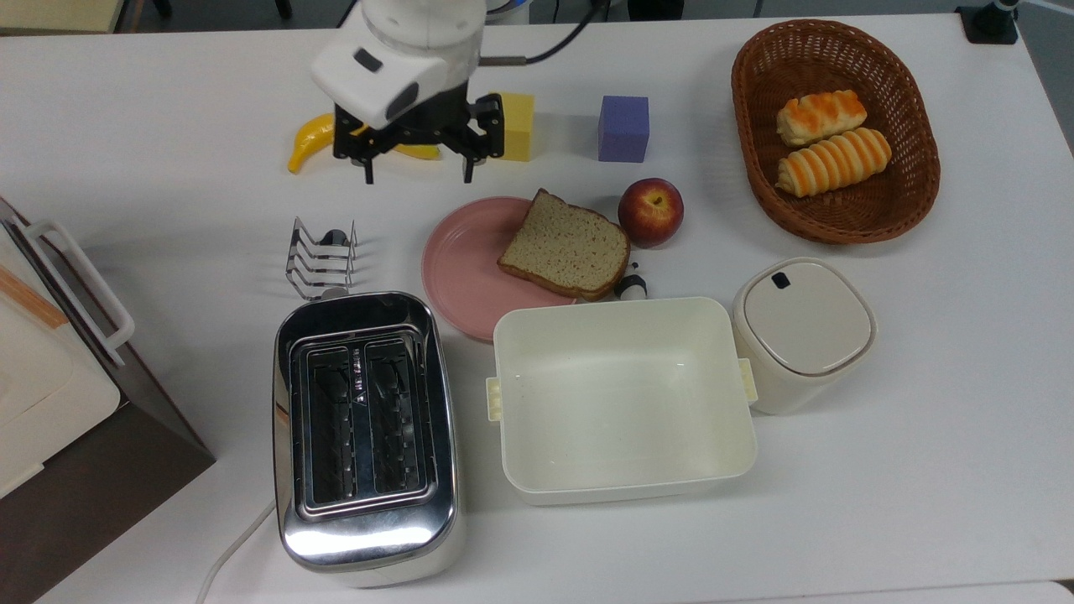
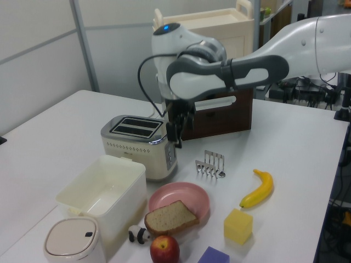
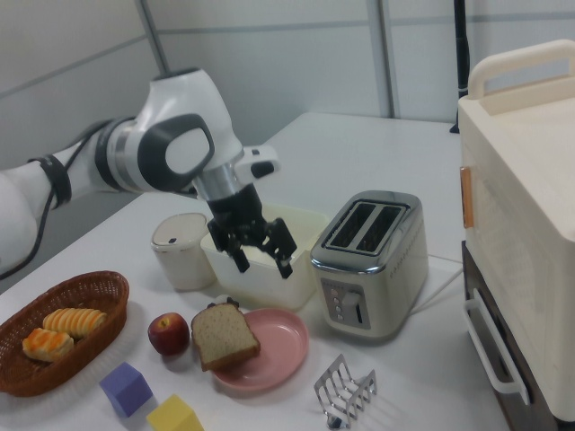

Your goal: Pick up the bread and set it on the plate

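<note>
Surface: a white table (image 1: 126, 101) carries everything; grey wall panels stand behind it in the left view and the right view.
Bread: the wholemeal slice (image 1: 565, 245) lies flat on the plate, over the rim on the top view's right, its crust edge jutting past the rim toward the apple.
Plate: the pale pink plate (image 1: 460, 267) sits between the toast rack and the apple, just beside the cream tub.
Gripper: the gripper (image 1: 417, 174) hangs in the air, fingers spread apart and holding nothing; in the top view it is above the banana.
Apple: a red apple (image 1: 650, 210) stands just beside the slice.
Tub: the open cream tub (image 1: 622, 401) is next to a lidded cream canister (image 1: 803, 330).
Toaster: a chrome two-slot toaster (image 1: 364, 438) stands on the top view's left of the tub.
Rack: a wire toast rack (image 1: 320, 258) stands near the toaster.
Banana: a yellow banana (image 1: 306, 143) is partly covered by the arm in the top view.
Blocks: a yellow cube (image 1: 517, 126) and a purple cube (image 1: 624, 127) sit near each other.
Basket: a wicker basket (image 1: 751, 126) holds two orange-striped rolls (image 1: 831, 143).
</note>
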Controlling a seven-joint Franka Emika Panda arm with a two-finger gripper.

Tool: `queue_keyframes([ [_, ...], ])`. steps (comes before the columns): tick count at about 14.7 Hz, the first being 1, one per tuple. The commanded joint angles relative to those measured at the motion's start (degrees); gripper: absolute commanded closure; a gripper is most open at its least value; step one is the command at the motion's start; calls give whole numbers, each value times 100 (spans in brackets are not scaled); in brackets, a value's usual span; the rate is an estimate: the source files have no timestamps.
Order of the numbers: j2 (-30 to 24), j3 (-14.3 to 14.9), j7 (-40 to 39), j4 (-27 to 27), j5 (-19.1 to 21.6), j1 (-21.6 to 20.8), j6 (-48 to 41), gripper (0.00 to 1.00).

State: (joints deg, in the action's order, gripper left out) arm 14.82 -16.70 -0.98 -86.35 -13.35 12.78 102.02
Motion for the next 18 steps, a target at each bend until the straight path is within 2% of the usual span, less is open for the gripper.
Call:
queue_keyframes([
  [1,-269,114,195,302,183,14,-357,0],
  [4,-339,464,195,680,429,23,-683,0],
  [7,-619,974,186,708,859,23,-710,0],
  [9,-760,1168,151,708,1254,14,-797,0],
  [16,-796,906,151,716,1414,-117,-1114,0],
  [18,-796,914,99,716,1406,-109,-1254,0],
])
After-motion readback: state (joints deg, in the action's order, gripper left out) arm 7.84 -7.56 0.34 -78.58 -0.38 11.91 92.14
